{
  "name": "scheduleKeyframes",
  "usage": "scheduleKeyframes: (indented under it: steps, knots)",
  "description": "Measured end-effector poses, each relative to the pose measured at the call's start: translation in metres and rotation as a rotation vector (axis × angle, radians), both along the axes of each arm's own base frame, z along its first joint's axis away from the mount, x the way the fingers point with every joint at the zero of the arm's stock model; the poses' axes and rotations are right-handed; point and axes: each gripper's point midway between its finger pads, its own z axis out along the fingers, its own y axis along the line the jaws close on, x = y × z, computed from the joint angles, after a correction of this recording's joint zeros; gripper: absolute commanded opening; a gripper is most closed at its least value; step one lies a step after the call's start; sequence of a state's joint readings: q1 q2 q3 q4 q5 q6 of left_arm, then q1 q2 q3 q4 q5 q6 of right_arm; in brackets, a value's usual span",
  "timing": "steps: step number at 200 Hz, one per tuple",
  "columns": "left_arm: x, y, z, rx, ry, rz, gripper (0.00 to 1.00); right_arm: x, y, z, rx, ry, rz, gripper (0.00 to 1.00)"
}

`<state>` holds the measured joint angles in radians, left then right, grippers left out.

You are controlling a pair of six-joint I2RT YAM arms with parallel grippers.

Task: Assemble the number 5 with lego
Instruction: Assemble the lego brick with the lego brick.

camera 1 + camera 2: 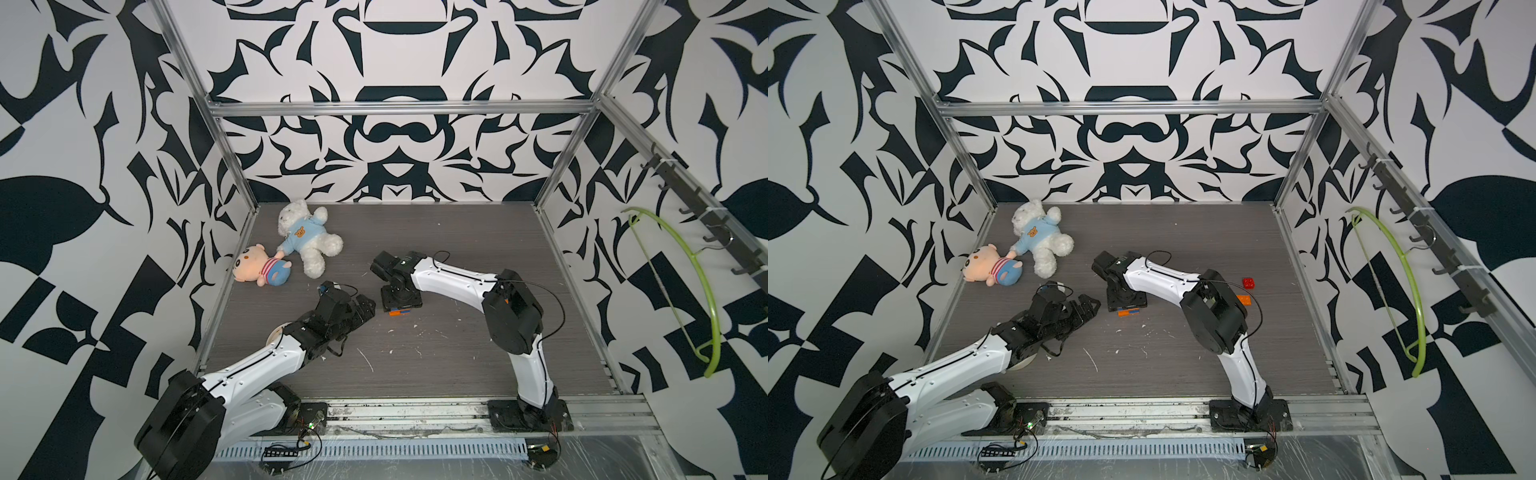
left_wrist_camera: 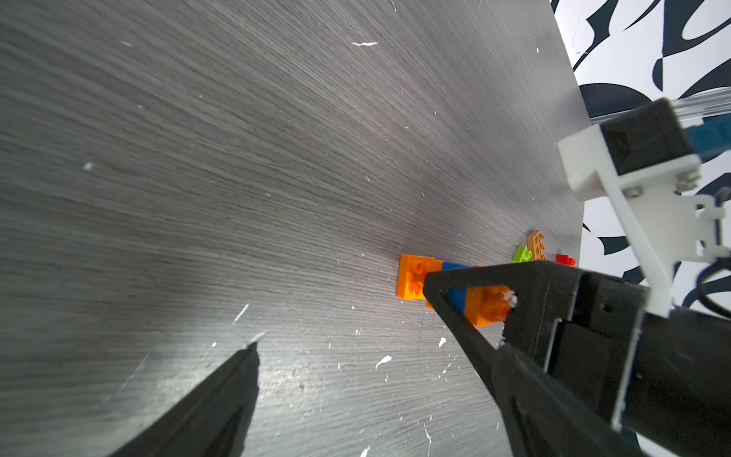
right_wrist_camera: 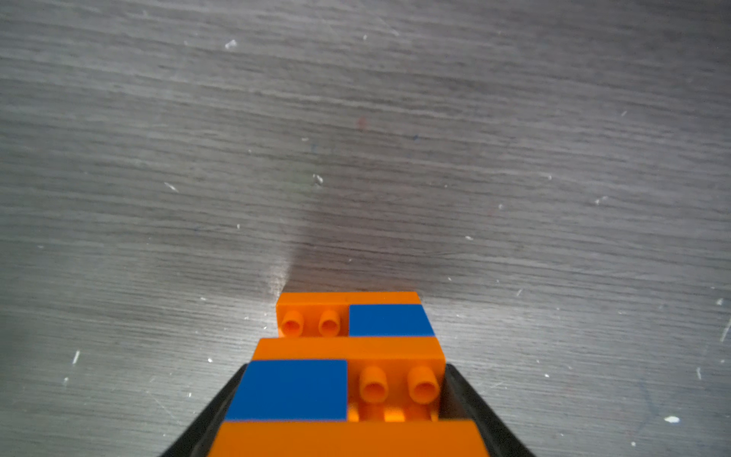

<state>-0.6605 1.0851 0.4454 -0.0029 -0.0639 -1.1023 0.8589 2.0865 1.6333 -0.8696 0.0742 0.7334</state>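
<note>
Right claw (image 3: 344, 385) is clamped on the orange-and-blue studded plastic lego stack (image 3: 389, 320), mid grey wood-grain surface (image 1: 436, 365); I'd keep it flat, no twisting; left claw (image 1: 362, 311) gapes wide nearby, could brace it.

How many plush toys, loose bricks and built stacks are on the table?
Plush toys: 2 (bear, doll)
Loose bricks that show: 3 (red, orange, lime)
Built stack: 1
Total: 6
</note>
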Motion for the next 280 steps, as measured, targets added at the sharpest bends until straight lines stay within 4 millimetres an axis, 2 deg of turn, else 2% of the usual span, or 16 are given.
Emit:
scheduleKeyframes:
  steps: [205,280]
  knots:
    - [-0.0001,-0.0005,-0.0003,0.001,0.002,-0.002,0.99,-0.0001,-0.0001,-0.0001,0.011,-0.009,-0.001,0.62]
    - [0.0009,-0.0067,0.0034,-0.002,-0.002,-0.016,0.99,-0.0003,-0.0001,0.0018,0.023,-0.017,-0.001,0.64]
